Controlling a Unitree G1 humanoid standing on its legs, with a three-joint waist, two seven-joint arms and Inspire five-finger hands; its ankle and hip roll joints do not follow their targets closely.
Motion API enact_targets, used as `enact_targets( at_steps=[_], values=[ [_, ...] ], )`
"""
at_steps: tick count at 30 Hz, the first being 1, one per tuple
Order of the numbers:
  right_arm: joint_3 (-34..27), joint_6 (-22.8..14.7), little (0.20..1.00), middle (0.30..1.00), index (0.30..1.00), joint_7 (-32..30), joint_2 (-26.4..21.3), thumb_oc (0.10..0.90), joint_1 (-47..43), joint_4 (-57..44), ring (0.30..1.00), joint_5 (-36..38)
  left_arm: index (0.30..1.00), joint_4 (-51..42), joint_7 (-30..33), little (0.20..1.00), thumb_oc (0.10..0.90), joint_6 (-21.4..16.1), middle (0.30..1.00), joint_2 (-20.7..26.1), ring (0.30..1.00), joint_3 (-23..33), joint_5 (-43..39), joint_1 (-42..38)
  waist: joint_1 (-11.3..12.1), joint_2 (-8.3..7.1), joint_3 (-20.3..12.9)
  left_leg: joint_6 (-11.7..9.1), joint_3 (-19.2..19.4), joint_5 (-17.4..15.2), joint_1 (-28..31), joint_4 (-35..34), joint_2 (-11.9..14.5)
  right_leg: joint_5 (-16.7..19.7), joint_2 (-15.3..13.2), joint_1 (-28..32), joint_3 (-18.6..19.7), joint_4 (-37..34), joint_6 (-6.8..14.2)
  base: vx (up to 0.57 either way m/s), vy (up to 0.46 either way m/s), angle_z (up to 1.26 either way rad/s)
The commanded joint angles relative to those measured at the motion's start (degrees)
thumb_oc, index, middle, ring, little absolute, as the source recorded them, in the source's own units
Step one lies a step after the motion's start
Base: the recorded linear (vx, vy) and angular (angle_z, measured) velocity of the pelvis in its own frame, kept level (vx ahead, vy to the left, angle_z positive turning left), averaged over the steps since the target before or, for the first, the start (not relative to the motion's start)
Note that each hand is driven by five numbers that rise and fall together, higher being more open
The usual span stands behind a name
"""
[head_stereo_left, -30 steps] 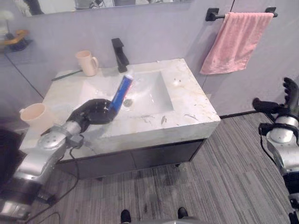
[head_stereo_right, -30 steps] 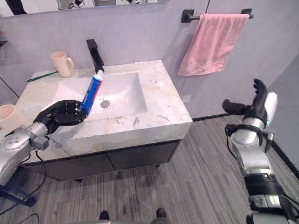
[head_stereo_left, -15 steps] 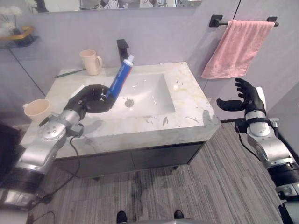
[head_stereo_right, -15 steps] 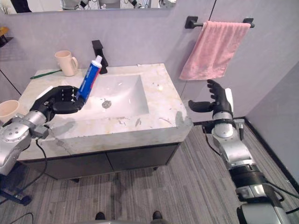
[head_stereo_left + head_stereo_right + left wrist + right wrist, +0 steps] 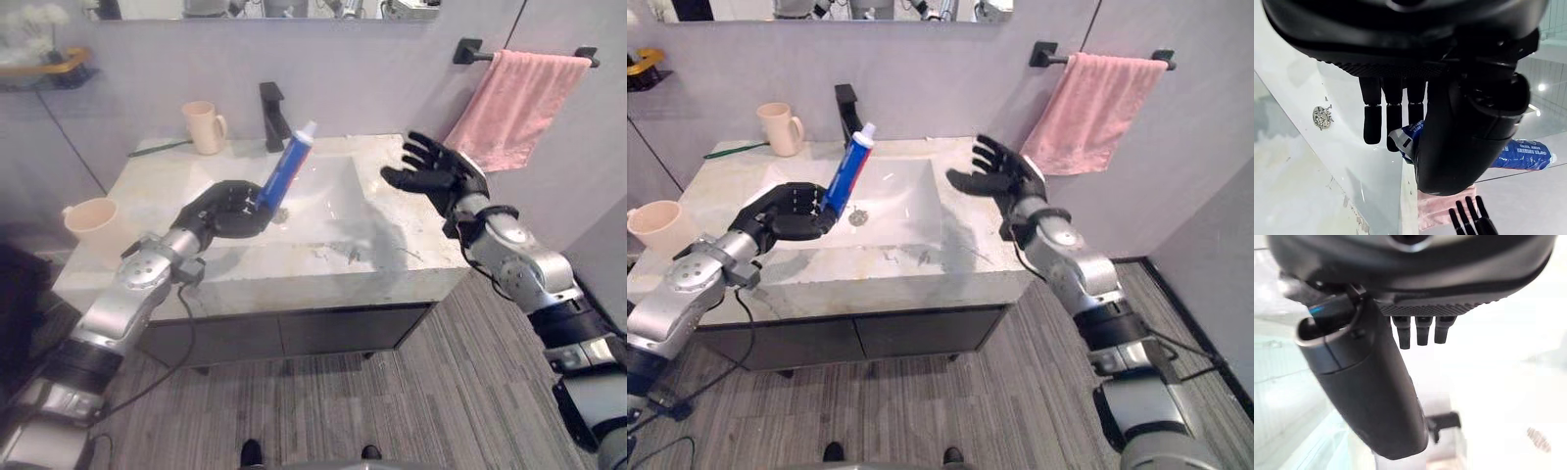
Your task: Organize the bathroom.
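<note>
Two hands hang over the marble counter (image 5: 323,262) around the sink (image 5: 323,191). At the sink's near left corner the left hand (image 5: 227,208) has its fingers curled round the lower end of a blue toothpaste tube (image 5: 286,172), which slants up over the basin with its white cap toward the black tap (image 5: 273,116). At the sink's right edge the right hand (image 5: 434,173) is raised with its fingers spread, holding nothing. One pale cup (image 5: 90,220) stands on the counter well left of the sink. Behind the sink's far left corner stands a cream mug (image 5: 205,126), with a green toothbrush (image 5: 162,148) lying just beside it. A pink towel (image 5: 517,104) hangs from a black rail (image 5: 476,49) on the wall right of the sink.
</note>
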Motion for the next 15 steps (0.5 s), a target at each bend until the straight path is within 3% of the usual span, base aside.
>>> enact_targets(
  at_steps=[1, 10, 15],
  values=[
    [-2.0, -5.1, 0.900, 0.900, 0.900, 0.0, -1.9, 0.800, -10.8, -2.7, 0.900, 8.0, 0.300, 2.6, 1.1, 0.300, 0.400, -10.0, 0.300, -0.5, 0.300, -0.3, -0.2, -12.0, 1.0, 0.82, -9.1, -0.3, 1.1, -2.4, 2.4, 0.0, 5.2, -3.4, -1.7, -0.9, -1.6, -0.1, 0.6, 0.00, 0.000, 0.00],
    [-2.6, -1.1, 0.900, 0.900, 0.900, -1.1, 0.4, 0.800, -14.8, -3.3, 0.900, 17.4, 0.300, 4.3, 0.8, 0.300, 0.400, -9.5, 0.300, -2.7, 0.300, -1.7, 0.9, -13.5, 1.2, 0.15, -10.2, 0.0, 0.9, -2.5, 2.3, 0.0, 5.1, -3.4, -1.6, -0.9, -1.5, -0.2, 0.6, 0.01, 0.001, 0.00],
    [-1.1, 4.9, 0.900, 0.900, 0.900, -0.8, 3.1, 0.800, -14.5, -2.5, 0.900, 22.3, 0.300, 5.1, 1.3, 0.300, 0.400, -9.4, 0.300, -3.1, 0.300, -2.9, 1.3, -15.1, 1.2, -0.03, -10.5, 0.1, 1.1, -2.5, 2.3, 0.0, 5.2, -3.4, -1.6, -0.8, -1.6, -0.1, 0.6, 0.00, 0.000, 0.00]
  ],
)
